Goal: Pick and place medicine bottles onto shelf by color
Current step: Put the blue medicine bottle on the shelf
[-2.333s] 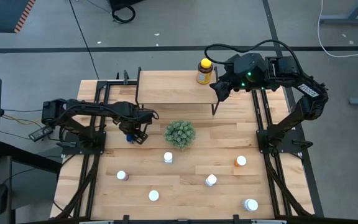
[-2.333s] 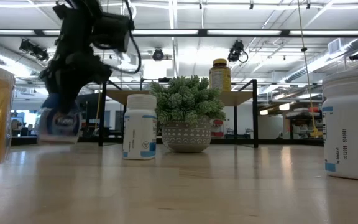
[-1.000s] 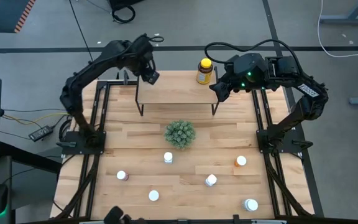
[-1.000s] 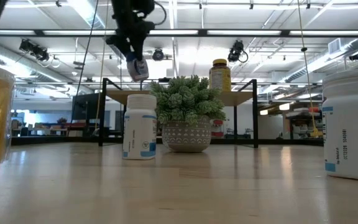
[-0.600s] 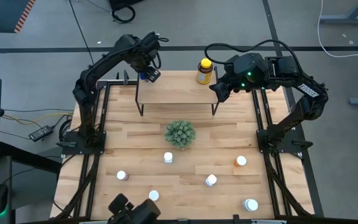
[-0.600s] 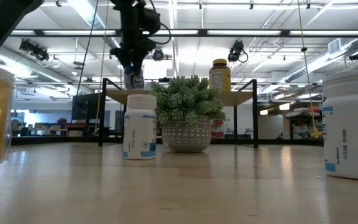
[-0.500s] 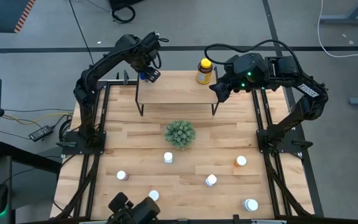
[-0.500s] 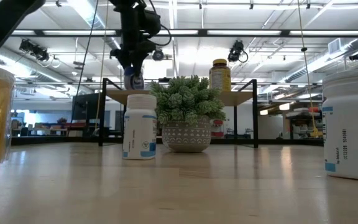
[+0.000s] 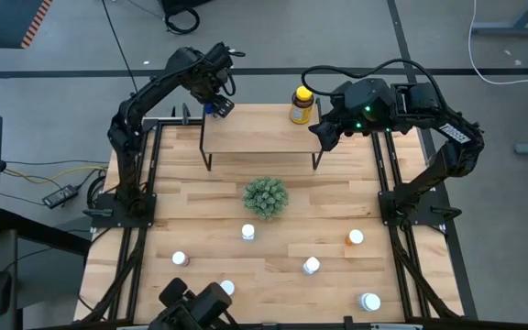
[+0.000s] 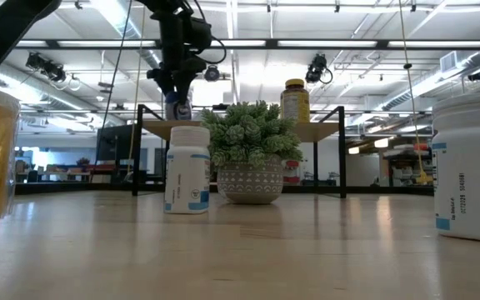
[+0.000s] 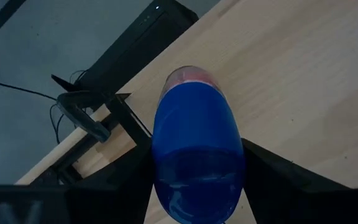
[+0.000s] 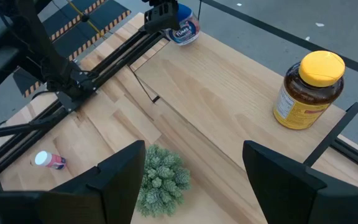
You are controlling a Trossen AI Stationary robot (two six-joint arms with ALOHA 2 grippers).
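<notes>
Blue bottle [image 11: 197,155] at shelf's [image 9: 259,137] far left corner, flanked by left gripper's [image 9: 213,106] fingers; grip or release impossible to tell. Right-wrist view alone shows its label. Right gripper [image 12: 194,180] spread wide, empty, beside amber bottle [image 12: 309,89].

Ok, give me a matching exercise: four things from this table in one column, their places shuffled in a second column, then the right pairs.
Things
1. blue bottle
2. amber bottle with the yellow cap
3. green plant ball
4. orange bottle

Places
A. on the tabletop, in front of the shelf, near the middle
B. at the shelf's left end, between the left gripper's fingers
C. standing on the shelf's right end, near the right gripper
D. on the tabletop, toward its right edge

Pairs: 1-B, 2-C, 3-A, 4-D
</notes>
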